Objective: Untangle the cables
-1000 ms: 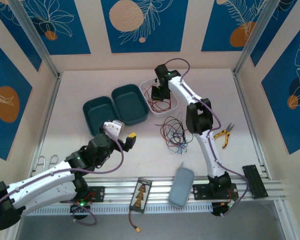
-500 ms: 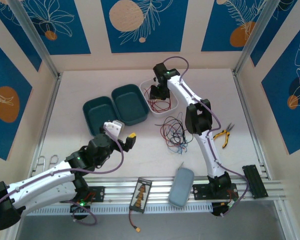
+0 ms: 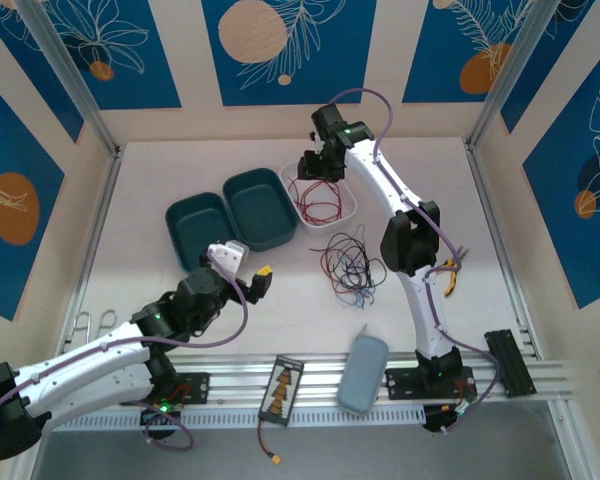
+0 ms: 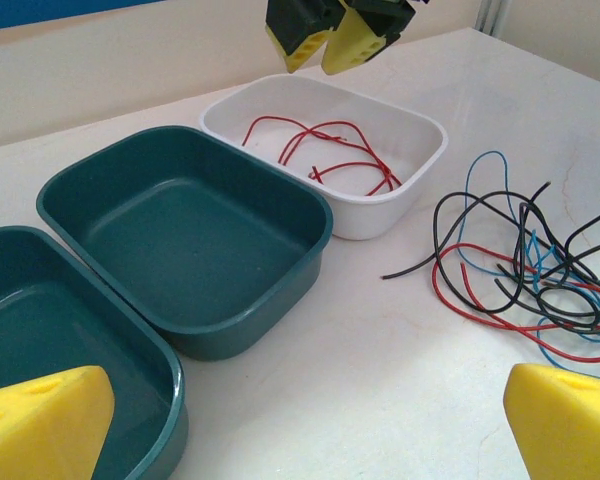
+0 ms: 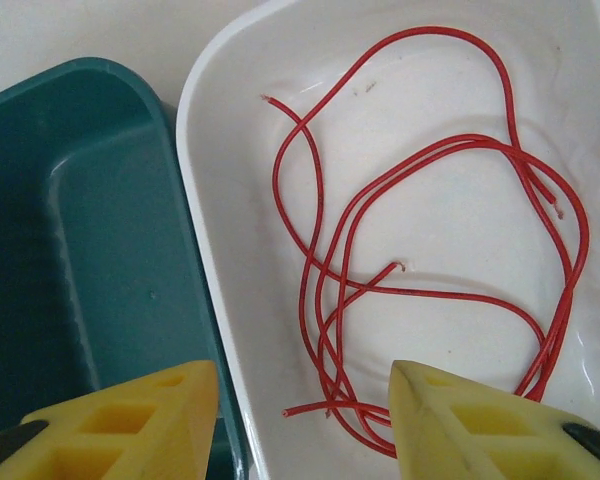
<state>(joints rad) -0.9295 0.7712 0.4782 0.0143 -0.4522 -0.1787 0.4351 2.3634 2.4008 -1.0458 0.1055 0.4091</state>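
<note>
The cables [image 3: 348, 262] lie as a loose tangle of red, black and blue wires on the table, right of the trays, and appear again [image 4: 535, 270] in the left wrist view. Separate red wires [image 5: 430, 230] lie in the white tray [image 5: 205, 230], also seen as red wires [image 3: 318, 200] from above. My right gripper [image 5: 305, 420] hovers open above that tray's left side, nothing between its fingers [image 5: 470, 420]. It is also in the top view [image 3: 315, 165]. My left gripper [image 4: 305, 430] is open over bare table near the teal trays [image 4: 320, 215].
Two teal trays [image 3: 225, 220] sit left of the white tray [image 3: 348, 208]. Yellow-handled pliers [image 3: 447, 266] lie at the right. A grey pouch [image 3: 363, 372], a black card [image 3: 280, 388] and a short wire with a yellow plug [image 3: 273, 458] lie near the front rail.
My right gripper has opened and risen back from the white tray, leaving the red wires lying in it. The left arm has not moved.
</note>
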